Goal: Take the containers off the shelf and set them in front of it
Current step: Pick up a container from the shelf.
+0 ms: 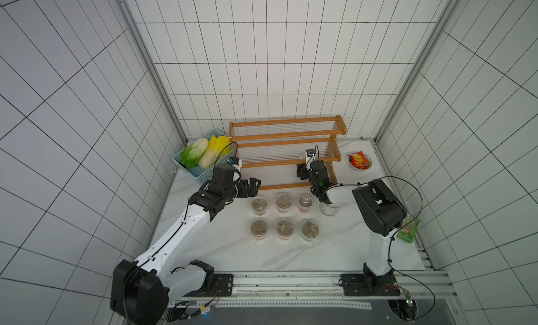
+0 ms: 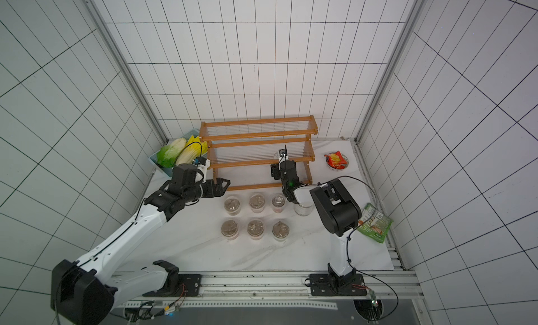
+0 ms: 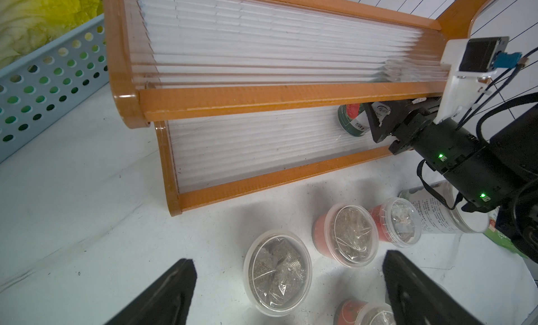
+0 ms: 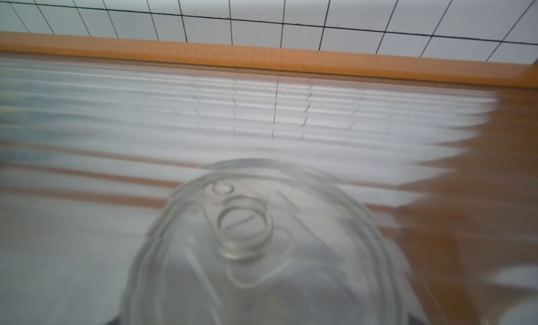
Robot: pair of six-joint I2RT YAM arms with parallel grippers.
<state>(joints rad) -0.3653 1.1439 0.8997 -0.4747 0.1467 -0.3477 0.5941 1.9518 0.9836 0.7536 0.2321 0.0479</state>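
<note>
The marbled counter [image 1: 334, 250] fills the lower middle of both top views. At its back stands a stepped wooden shelf [image 1: 286, 135], with a blue basket [image 1: 201, 175] just left of it and a small bowl [image 1: 353, 167] to its right. Below the shelf six cups [image 1: 284, 203] stand in two rows of three, a jar [image 1: 330, 211] just right of the upper row. A green packet [image 1: 409, 229] lies at the right edge. A dark can [image 3: 353, 119] stands on the shelf's lowest tier.

Right wrist view: heavy blur; can [image 4: 250, 250] cut off by frame edge, shelf [image 4: 262, 58] smeared. Left wrist view: can half hidden behind right fingers [image 3: 381, 122], grip unclear; left fingers [image 3: 163, 294] cut off. Both top views: jar [image 1: 330, 212] partly under right arm [image 1: 339, 191].
</note>
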